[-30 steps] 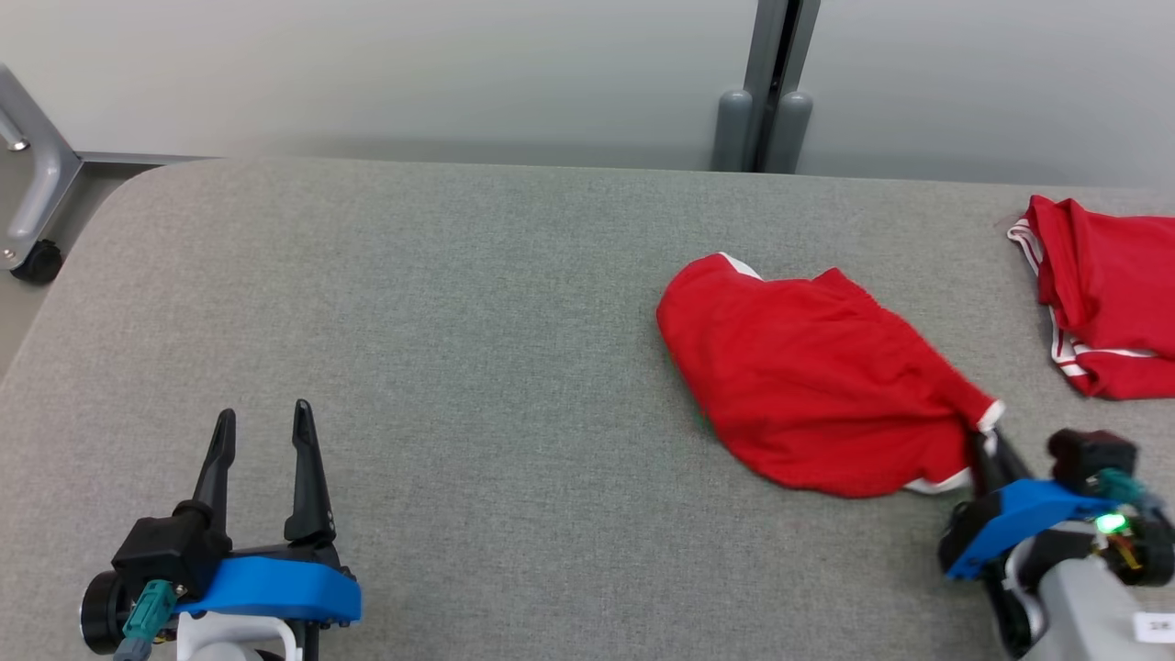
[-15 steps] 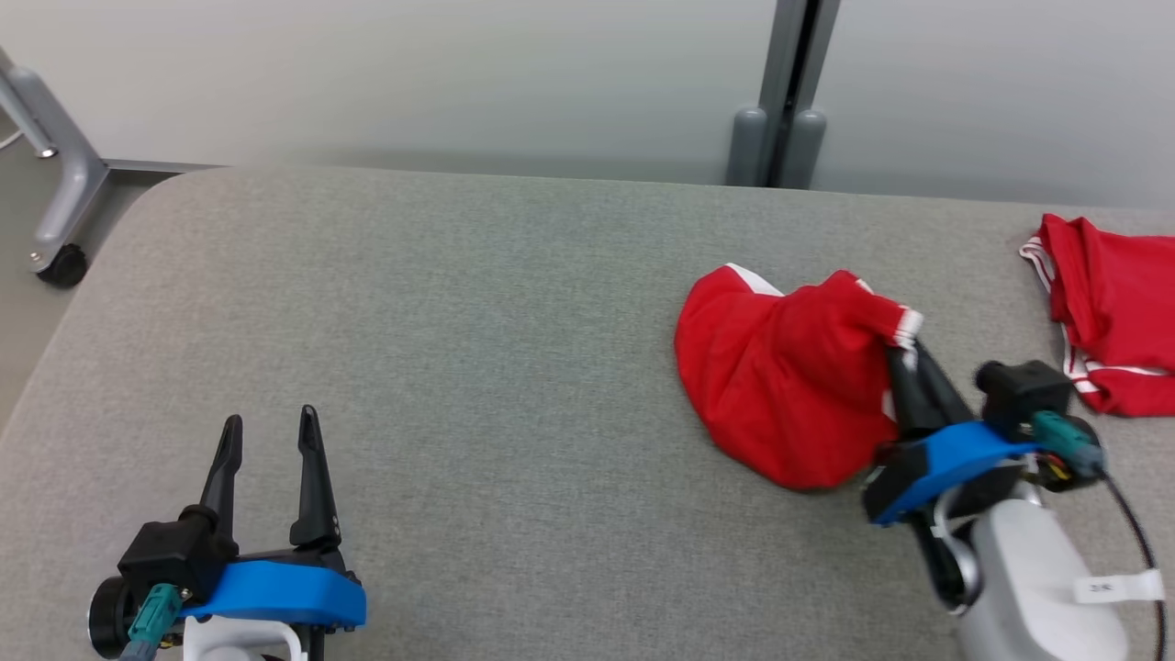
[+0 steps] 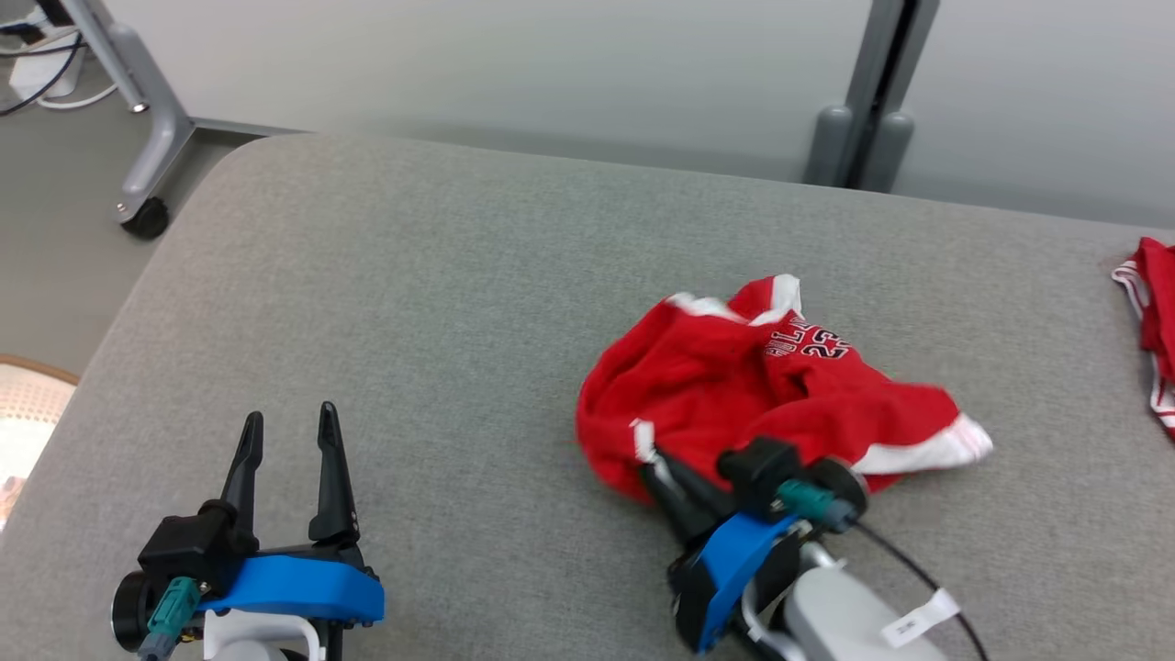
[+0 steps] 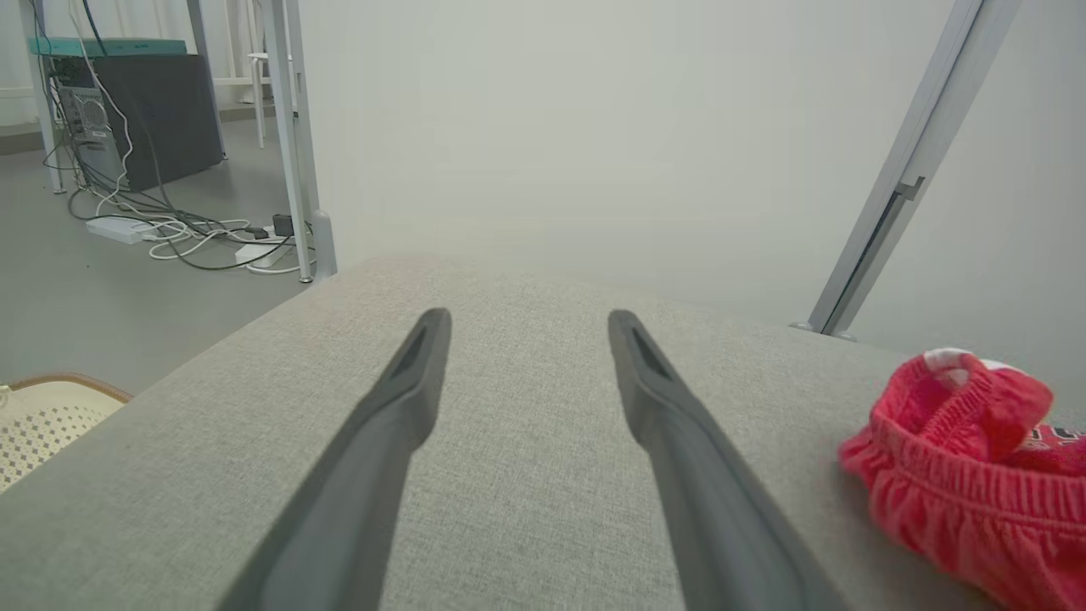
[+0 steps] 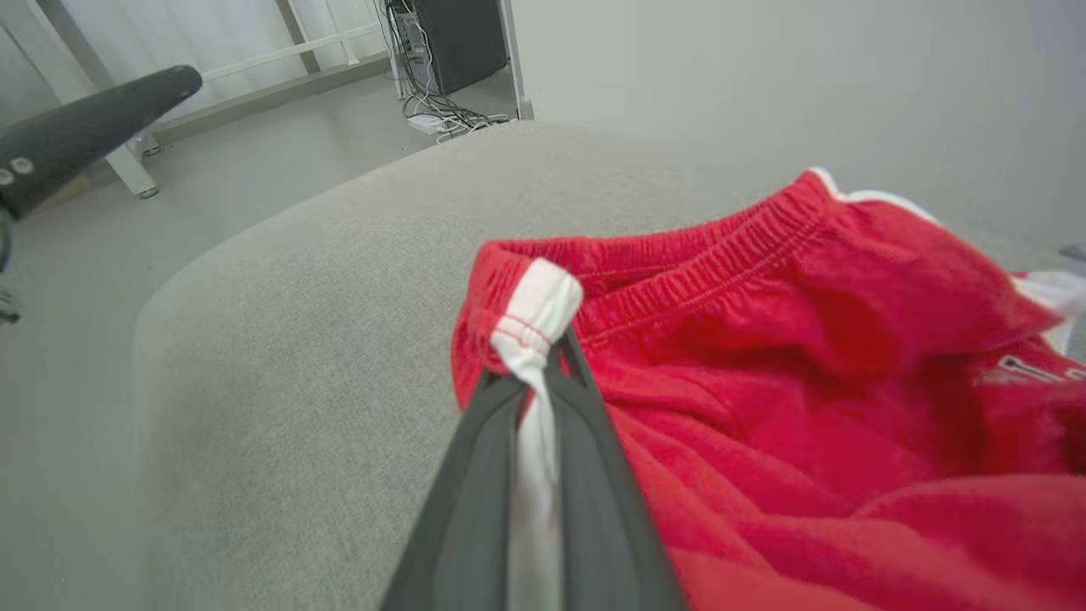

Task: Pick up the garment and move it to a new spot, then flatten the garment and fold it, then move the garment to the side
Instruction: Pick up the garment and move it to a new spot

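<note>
Red garment [image 3: 762,386], crumpled on the grey table [image 3: 441,275]. The right gripper [image 3: 650,464] is pinched onto white trim at the garment's near-left edge. The left gripper [image 3: 288,415], fingers spread and empty, is well to the garment's left. A second red garment [image 3: 1157,321] lies well to its right.

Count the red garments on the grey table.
2. The crumpled garment lies mid-table, pinched by the right gripper; the other garment is at the picture's right edge, partly cut off.

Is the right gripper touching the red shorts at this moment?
Touching. The right wrist view shows the right gripper shut on the white trim of the red shorts.
</note>
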Controlling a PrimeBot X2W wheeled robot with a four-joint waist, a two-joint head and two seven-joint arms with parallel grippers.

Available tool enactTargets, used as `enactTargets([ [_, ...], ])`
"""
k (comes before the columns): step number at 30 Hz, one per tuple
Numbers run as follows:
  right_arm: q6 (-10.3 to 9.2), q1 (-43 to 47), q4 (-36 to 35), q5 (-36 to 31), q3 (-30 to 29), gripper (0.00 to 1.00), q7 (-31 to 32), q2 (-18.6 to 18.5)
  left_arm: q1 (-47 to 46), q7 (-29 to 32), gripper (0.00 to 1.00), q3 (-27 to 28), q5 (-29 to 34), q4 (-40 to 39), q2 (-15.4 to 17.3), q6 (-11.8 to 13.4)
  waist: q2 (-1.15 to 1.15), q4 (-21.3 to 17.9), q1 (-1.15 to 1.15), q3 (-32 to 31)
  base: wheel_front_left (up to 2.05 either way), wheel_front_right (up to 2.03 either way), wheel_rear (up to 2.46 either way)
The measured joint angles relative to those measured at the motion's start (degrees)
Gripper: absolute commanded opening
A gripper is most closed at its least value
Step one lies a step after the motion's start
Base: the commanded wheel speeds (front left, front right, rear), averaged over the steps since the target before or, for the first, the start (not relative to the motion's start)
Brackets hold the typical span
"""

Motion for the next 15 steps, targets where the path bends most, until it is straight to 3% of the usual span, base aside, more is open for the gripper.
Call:
enactTargets([
  [5, 0.0, -0.5, 2.4, 4.2, 8.5, 0.0, -0.4, 0.1, -0.2, 0.0, 1.0, 0.3, 0.2, 0.7, -0.9, -0.3, 0.0, 1.4, 0.0, 0.6, 0.0, 0.0, 0.0],
  [6, 0.0, -0.6, 2.8, 4.8, 9.8, 0.11, -0.4, 0.0, -0.2, 0.0, 1.0, 0.4, 0.3, 0.8, -1.0, -0.5, 0.0, 1.5, 0.0, 0.7, 0.0, 0.0, 0.0],
  [8, 0.0, -1.1, 3.5, 6.0, 12.0, 1.0, -0.7, 0.0, -0.2, 0.0, 1.0, 0.6, 0.4, 1.0, -1.2, -0.5, 0.0, 1.5, 0.0, 0.7, 0.0, 0.0, 0.0],
  [15, 0.0, -2.5, 4.4, 7.7, 13.6, 1.0, -3.3, 0.0, 0.2, 0.0, 1.0, 1.6, 1.0, 1.7, -1.4, -1.0, 0.0, -0.6, 0.0, -0.1, 0.0, 0.0, 0.0],
])
